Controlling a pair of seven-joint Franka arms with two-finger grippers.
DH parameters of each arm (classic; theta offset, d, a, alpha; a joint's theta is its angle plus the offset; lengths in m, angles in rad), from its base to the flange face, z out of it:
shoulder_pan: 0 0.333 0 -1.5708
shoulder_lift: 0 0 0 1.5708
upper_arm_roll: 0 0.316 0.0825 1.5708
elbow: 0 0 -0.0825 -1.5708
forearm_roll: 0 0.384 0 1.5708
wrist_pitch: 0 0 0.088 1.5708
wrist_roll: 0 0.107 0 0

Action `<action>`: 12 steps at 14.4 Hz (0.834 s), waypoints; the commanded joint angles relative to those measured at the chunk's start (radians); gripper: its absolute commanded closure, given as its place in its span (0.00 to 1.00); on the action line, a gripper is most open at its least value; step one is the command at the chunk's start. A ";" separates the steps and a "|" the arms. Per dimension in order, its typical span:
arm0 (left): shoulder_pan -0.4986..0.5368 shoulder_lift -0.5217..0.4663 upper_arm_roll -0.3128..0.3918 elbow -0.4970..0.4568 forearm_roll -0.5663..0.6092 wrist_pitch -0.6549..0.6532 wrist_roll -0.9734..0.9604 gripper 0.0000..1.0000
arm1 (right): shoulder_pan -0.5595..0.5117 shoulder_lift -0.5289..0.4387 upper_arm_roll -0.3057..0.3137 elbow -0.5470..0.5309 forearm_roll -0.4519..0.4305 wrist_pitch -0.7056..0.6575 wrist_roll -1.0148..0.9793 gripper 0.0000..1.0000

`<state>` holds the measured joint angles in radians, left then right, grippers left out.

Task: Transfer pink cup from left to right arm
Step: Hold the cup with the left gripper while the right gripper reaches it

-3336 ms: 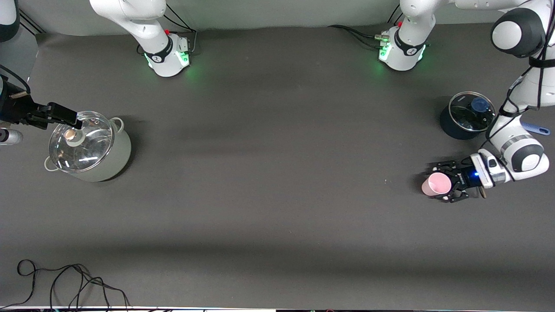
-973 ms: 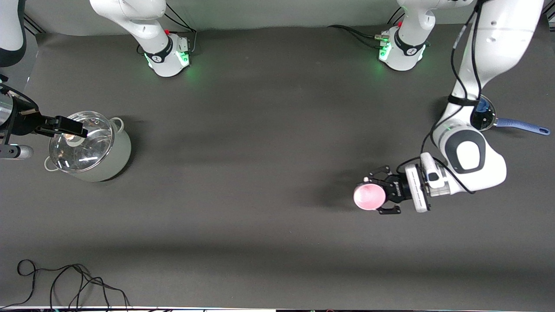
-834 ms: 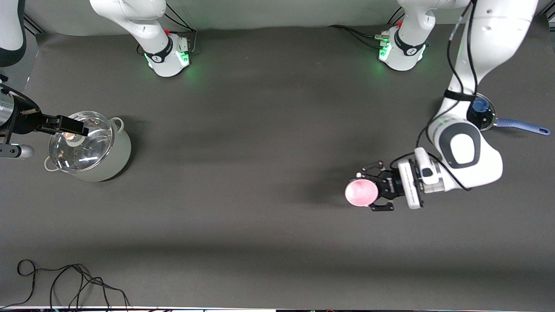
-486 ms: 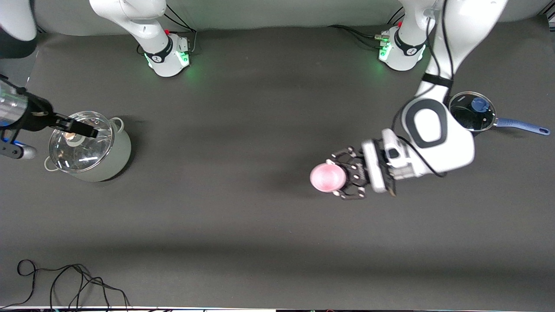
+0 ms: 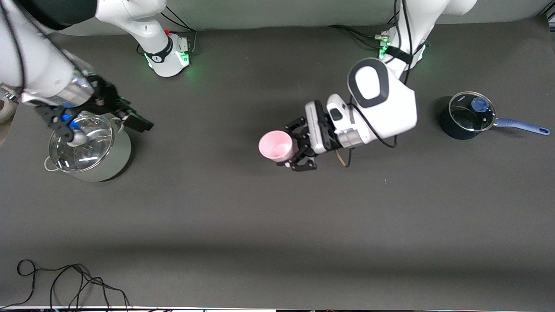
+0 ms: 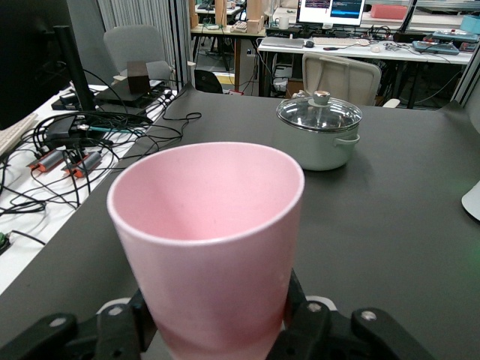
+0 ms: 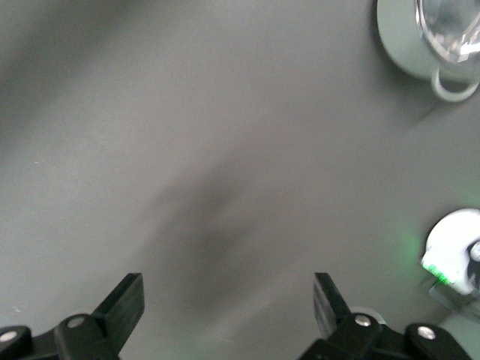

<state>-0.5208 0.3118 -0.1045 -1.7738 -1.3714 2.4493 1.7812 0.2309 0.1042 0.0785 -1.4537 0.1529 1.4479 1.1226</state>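
The pink cup (image 5: 276,146) is gripped low on its body by my left gripper (image 5: 289,146), mouth up, above the middle of the table. In the left wrist view the cup (image 6: 206,247) fills the foreground, with the black linkage fingers (image 6: 315,330) shut on its base either side of my left gripper (image 6: 214,334). My right gripper (image 5: 134,119) hangs beside the pot's rim, on the side toward the table's middle. In the right wrist view my right gripper (image 7: 229,300) is open and empty over bare mat, its fingertips (image 7: 124,300) wide apart.
A pale-green pot with a glass lid (image 5: 89,147) stands at the right arm's end; it also shows in the left wrist view (image 6: 320,135) and the right wrist view (image 7: 427,37). A dark-blue saucepan with a lid (image 5: 466,116) stands at the left arm's end. Loose cable (image 5: 65,281) lies at the table's near edge.
My left gripper has carried the pink cup from the left arm's end to over the table's middle. My right arm has swung from over the pot's lid toward the middle.
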 commanded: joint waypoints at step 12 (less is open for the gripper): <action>-0.010 -0.036 -0.063 -0.019 -0.015 0.109 -0.036 0.57 | 0.326 0.233 -0.010 0.256 0.090 0.106 0.651 0.00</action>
<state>-0.5249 0.3098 -0.1692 -1.7736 -1.3714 2.5446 1.7659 0.5075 0.3098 0.0794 -1.2400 0.2320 1.5501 1.7401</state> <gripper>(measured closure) 0.348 0.000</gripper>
